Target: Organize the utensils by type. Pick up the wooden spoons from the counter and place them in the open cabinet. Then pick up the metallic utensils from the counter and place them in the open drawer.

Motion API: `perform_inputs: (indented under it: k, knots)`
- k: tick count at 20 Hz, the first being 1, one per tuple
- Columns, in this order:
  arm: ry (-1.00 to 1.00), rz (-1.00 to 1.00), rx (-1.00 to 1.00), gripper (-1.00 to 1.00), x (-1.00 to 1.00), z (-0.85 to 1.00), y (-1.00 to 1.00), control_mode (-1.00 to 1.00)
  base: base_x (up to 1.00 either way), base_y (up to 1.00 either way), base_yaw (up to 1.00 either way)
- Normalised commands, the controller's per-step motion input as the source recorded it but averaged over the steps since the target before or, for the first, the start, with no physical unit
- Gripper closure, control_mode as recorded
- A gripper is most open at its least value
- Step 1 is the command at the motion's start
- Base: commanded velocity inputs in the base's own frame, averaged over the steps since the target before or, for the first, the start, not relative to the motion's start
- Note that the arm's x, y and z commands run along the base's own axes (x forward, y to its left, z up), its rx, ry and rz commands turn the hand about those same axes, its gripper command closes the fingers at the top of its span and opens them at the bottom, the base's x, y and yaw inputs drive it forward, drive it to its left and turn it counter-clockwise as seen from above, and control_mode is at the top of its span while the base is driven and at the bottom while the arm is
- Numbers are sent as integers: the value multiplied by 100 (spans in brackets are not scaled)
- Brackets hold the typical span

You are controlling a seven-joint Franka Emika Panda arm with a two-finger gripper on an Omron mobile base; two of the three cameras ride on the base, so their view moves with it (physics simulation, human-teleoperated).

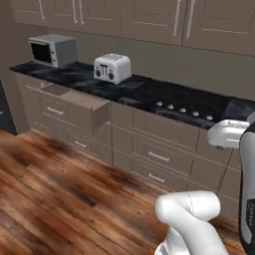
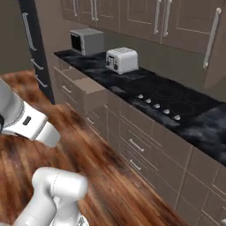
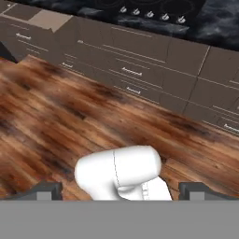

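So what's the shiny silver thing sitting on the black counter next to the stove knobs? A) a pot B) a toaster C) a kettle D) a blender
B: the toaster stands on the counter, a silver box with slots on top, to the left of the row of stove knobs.
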Motion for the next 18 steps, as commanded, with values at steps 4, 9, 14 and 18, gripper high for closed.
perform_inputs:
  k: [4,9,14,18]
  knots:
    - [0,0,0,-100,0,0,0,100,-40,51,98]
    - [0,0,0,-100,0,0,0,100,-38,52,98]
    - [0,0,0,-100,0,0,0,100,14,61,83]
    - [0,0,0,-100,0,0,0,100,94,32,30]
